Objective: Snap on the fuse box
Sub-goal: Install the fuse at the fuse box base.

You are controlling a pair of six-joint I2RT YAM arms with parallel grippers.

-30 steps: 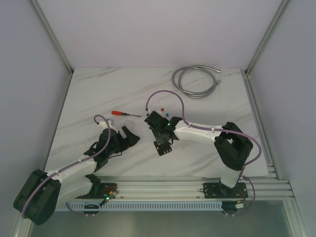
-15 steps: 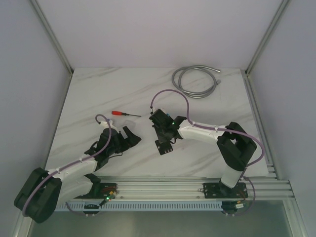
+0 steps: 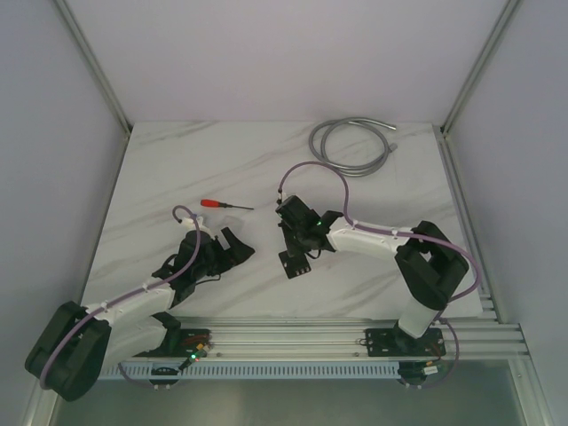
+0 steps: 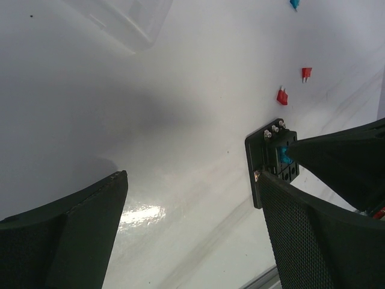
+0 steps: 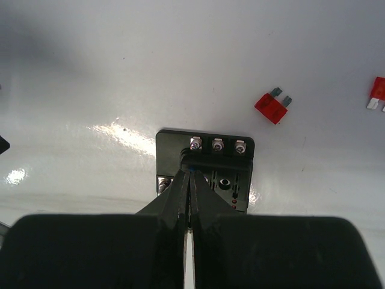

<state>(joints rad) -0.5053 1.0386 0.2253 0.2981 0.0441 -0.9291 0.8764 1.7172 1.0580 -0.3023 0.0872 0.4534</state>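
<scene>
The fuse box (image 3: 293,268) is a small black block lying flat on the marble, just right of the table's middle. In the right wrist view the fuse box (image 5: 231,162) shows three screws along its far edge and slots on its face. My right gripper (image 5: 191,173) is shut, its tips resting on the box's face at a small blue fuse (image 4: 283,155). Whether the tips pinch that fuse I cannot tell. My left gripper (image 4: 192,180) hovers wide open over bare table, left of the fuse box (image 4: 271,159), holding nothing.
Loose red fuses (image 5: 272,107) (image 5: 377,93) lie just beyond the box, and a blue one (image 4: 294,3) farther off. A clear plastic cover (image 4: 129,21) lies on the table. A red-handled screwdriver (image 3: 222,204) rests at mid-left. A coiled grey cable (image 3: 351,146) sits at the back right.
The right wrist has shifted a little to the right and back, with its shut tips staying over the fuse box. The left arm has barely moved.
</scene>
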